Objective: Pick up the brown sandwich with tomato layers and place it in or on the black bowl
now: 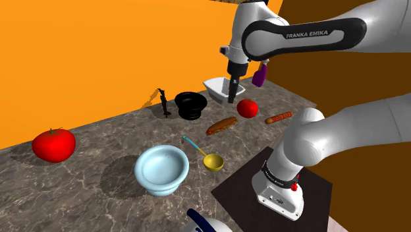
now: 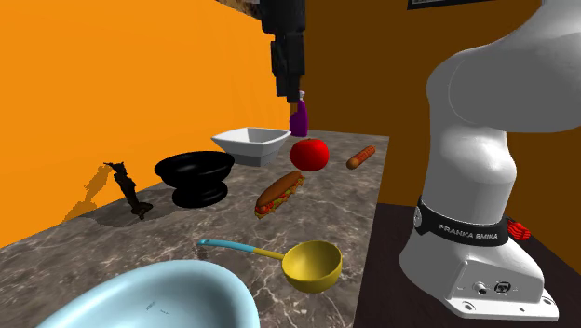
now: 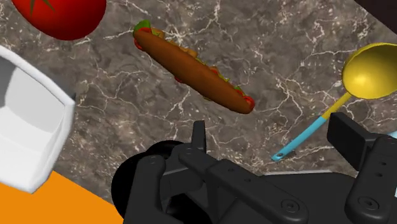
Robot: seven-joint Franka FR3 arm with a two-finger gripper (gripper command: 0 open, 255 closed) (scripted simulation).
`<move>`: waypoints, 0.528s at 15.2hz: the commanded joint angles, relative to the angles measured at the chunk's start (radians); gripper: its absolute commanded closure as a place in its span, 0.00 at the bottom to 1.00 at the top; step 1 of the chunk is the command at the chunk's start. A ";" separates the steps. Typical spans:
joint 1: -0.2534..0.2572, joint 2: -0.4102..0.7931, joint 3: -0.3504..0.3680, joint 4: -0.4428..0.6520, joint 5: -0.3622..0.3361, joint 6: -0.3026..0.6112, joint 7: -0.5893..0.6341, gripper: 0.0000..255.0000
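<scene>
In the shoulder view we look down from beside the stand point(image 1: 232, 195), across the counter point(image 1: 105, 142) toward the orange wall point(image 1: 99, 53). In the second exterior view we sit low and near, looking along the counter over the pale blue bowl point(image 2: 140, 300) toward the black bowl point(image 2: 194, 173). In the wrist view we look down close. All three share the sandwich point(image 3: 194, 67) and ladle point(image 3: 368, 70).

"FRANKA EMIKA" is printed on the arm point(image 1: 309, 34) and its base point(image 2: 463, 228).
</scene>
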 commanded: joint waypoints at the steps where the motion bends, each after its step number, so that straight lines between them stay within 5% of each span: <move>1: 0.010 0.024 -0.044 -0.045 -0.037 0.073 -0.098 0.00; 8: 0.040 0.190 -0.202 -0.157 -0.162 0.364 -0.407 0.00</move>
